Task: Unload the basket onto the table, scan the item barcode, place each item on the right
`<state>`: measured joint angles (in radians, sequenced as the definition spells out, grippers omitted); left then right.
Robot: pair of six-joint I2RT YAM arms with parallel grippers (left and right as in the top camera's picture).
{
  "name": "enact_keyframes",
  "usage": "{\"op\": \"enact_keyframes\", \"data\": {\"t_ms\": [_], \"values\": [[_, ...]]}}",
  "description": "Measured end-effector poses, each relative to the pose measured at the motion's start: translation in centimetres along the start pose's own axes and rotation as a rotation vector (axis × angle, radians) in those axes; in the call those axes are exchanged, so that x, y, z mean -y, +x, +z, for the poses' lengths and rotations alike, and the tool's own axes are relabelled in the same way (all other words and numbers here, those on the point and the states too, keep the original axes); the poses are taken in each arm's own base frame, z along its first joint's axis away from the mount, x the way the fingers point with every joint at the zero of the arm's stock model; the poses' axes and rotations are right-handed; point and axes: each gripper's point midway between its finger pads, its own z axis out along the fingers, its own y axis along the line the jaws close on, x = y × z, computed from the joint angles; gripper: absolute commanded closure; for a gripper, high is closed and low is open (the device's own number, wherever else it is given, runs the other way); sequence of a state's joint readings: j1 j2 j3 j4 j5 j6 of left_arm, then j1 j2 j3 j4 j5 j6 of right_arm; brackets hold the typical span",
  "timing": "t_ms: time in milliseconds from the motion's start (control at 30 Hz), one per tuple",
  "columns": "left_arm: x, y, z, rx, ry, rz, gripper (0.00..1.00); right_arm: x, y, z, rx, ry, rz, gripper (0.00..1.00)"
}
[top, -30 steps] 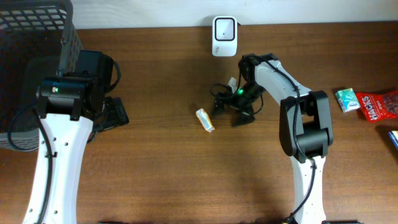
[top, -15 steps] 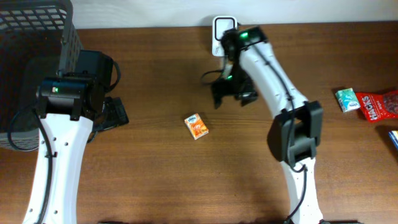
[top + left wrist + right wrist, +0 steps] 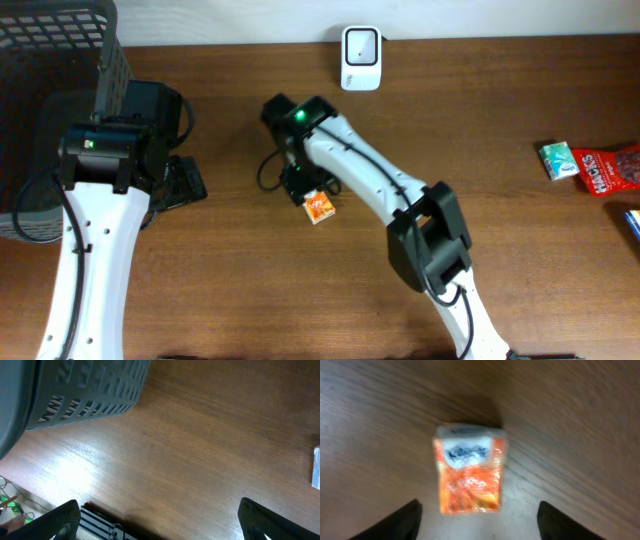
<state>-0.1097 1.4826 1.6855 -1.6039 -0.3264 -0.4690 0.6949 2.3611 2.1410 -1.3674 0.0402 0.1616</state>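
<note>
We see the packet (image 3: pixel 318 206) mid on the table (image 3: pixel 540 280), scanner (image 3: pixel 360 44) behind it at the back edge, basket (image 3: pixel 55 40) far left, snack packs (image 3: pixel 600 168) far right.

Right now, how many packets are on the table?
3: orange packet at centre, beneath the right gripper; green packet and red bag far right. A blue sliver at the edge may be another.

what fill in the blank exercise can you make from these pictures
1. The packet lying between the open fingers of the right end effector is mostly ____ in colour.
2. The left end effector is open and holds ____.
3. In the overhead view the basket sits at the top ____ corner.
4. The small scanner is ____ in colour.
Missing words: orange; nothing; left; white.
</note>
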Motion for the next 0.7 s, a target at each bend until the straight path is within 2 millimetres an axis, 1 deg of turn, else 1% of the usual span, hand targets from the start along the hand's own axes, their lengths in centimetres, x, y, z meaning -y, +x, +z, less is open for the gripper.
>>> {"op": "enact_keyframes", "data": {"t_ms": [33,67,100,233,267,333,367,500,533,600,700], "values": [[0.0,0.0,0.0,0.0,0.0,0.0,0.01,-0.1,0.0,0.1,0.002,0.005,-0.004,0.29],[0.0,0.0,0.0,0.0,0.0,0.0,0.01,-0.9,-0.4,0.4,0.031,0.048,-0.035,0.29],[0.0,0.0,0.0,0.001,0.0,0.0,0.01,-1.3,-0.7,0.9,0.056,0.1,-0.053,0.3],[0.0,0.0,0.0,0.0,0.0,0.0,0.01,-1.7,-0.2,2.0,0.072,0.22,-0.088,0.34],[0.0,0.0,0.0,0.0,0.0,0.0,0.01,-1.9,0.0,2.2,0.073,0.245,-0.096,0.36],[0.0,0.0,0.0,0.0,0.0,0.0,0.01,-1.9,0.1,2.4,0.079,0.283,-0.095,0.46],[0.0,0.0,0.0,0.0,0.001,0.0,0.01,-1.8,0.0,2.4,0.086,0.293,-0.091,0.51],[0.0,0.0,0.0,0.0,0.0,0.0,0.01,-1.4,-0.3,2.2,0.108,0.32,-0.047,0.66],[0.0,0.0,0.0,0.0,0.0,0.0,0.01,-1.4,-0.3,2.2,0.111,0.322,-0.041,0.72],[0.0,0.0,0.0,0.0,0.0,0.0,0.01,-1.3,-0.4,2.1,0.116,0.323,-0.021,0.75],[0.0,0.0,0.0,0.0,0.0,0.0,0.01,-1.4,-0.3,2.2,0.117,0.322,-0.007,0.75]]}}
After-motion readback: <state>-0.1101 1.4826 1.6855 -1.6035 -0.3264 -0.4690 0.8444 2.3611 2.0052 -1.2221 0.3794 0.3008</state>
